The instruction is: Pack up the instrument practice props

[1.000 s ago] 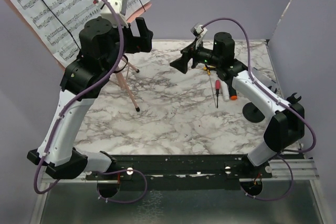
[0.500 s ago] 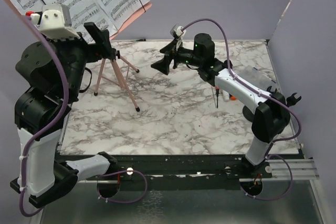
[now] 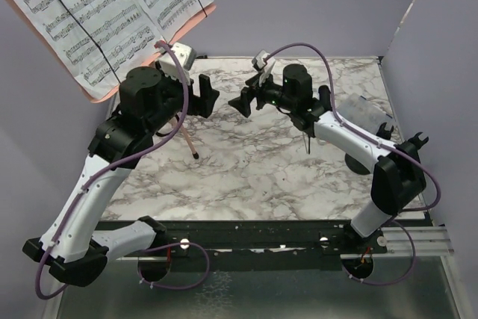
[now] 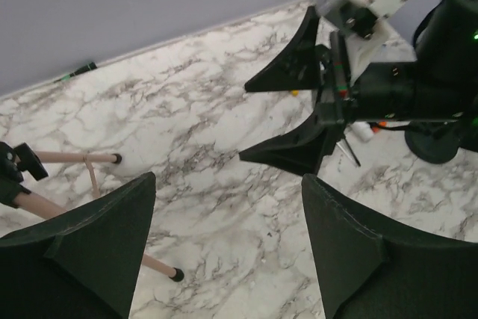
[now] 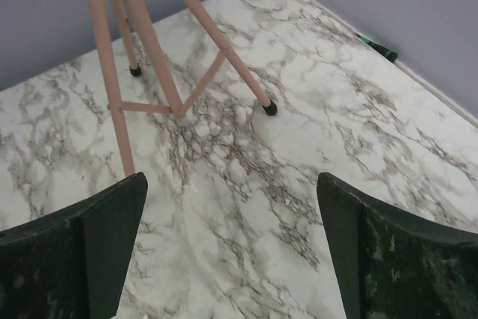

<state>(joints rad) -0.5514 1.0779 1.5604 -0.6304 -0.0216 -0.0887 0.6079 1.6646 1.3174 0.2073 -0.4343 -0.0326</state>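
Hovering over the middle of the marble desk (image 3: pixel 254 173), the two arms face each other tip to tip with nothing in hand. The left pincer (image 3: pixel 203 98) has its fingers spread wide and empty, and its wrist view looks between them at bare marble. The right pincer (image 3: pixel 240 101) is likewise spread apart and empty, pointing toward the left one with a small gap between them.

By my reading, the packing has hardly begun. The pink tripod music rest (image 5: pixel 179 107) stands upright on its legs at the left rear of the desk, just beside the left pincer, with its feet planted on the marble. The white sheet-music pages (image 3: pixel 89 20) are spread across its board, held by thin dark clips or cords. Neither has been folded, lifted or gathered.

One black round-based holder (image 4: pixel 437 143) sits on the desk beyond the right arm, partly hidden by it. I cannot make out a second holder. I cannot pick out either microphone with any certainty. The red-handled screwdriver (image 3: pixel 307 140) lies under the right forearm, and the clear plastic box (image 3: pixel 362 110) sits toward the right rear; neither belongs to the job.

No container for the props shows in any view. Judging from this, everything remains to be done: pages off the board, rest collapsed, holders and microphones collected.
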